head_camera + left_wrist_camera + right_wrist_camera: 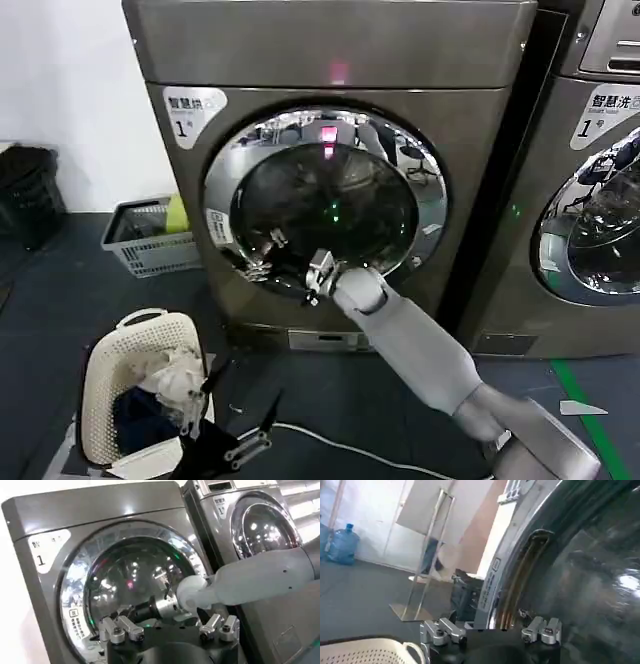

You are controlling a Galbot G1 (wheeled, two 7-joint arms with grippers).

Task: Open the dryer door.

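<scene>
The grey dryer's round glass door (325, 205) with its chrome rim (512, 575) sits flush in the machine front. My right arm reaches up from the lower right. Its gripper (262, 258) is at the door's lower left edge, open. In the right wrist view the gripper (491, 631) straddles the rim, and one fingertip (542, 630) is on the glass side. My left gripper (242, 395) hangs low over the floor in front of the dryer, open and empty (170, 630). The left wrist view looks up at the door (130, 575) and the right arm (250, 580).
A white laundry basket (140, 385) with clothes stands on the floor at the lower left. A grey crate (150, 235) sits by the wall, left of the dryer. A second machine (600, 200) stands to the right. A white cable (330, 445) lies on the floor.
</scene>
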